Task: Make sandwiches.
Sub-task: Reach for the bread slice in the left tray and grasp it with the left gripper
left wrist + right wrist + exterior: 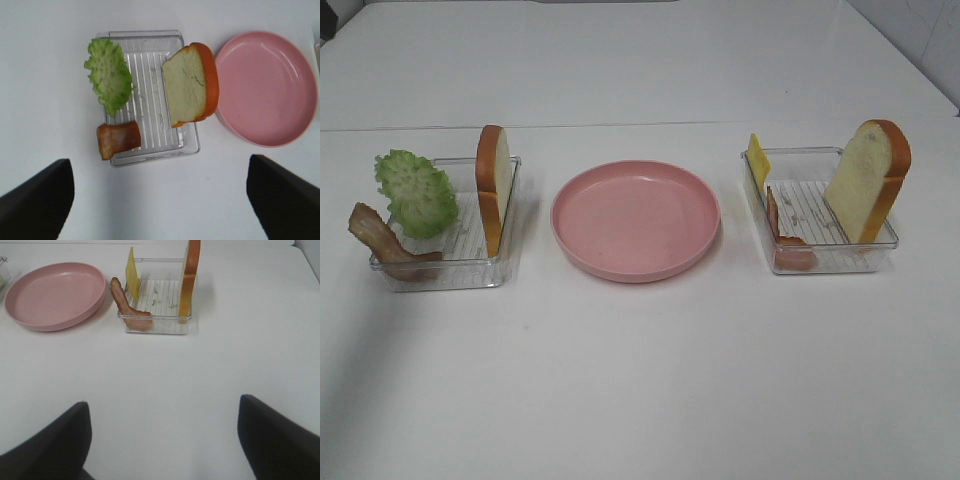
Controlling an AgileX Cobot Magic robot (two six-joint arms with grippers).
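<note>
Left gripper [157, 167] and right gripper [163, 402] gape wide, empty, touching nothing. Farther out, unstacked toy sandwich parts [493, 185] stand in two clear plastic rectangular trays [470, 278], left and right of a round pink plate [635, 220].

Probably a lab: white table [640, 390], toy food [417, 192] in clear trays [840, 262].

Plain white tabletop [640, 400], soft light

Left gripper [157, 161]: dark fingers [35, 200] spread wide, empty; held high, looking down at a slant; left of plate [270, 90], well apart. Right gripper [163, 401]: dark fingers [45, 445] spread wide, empty; right of plate, well apart.
</note>
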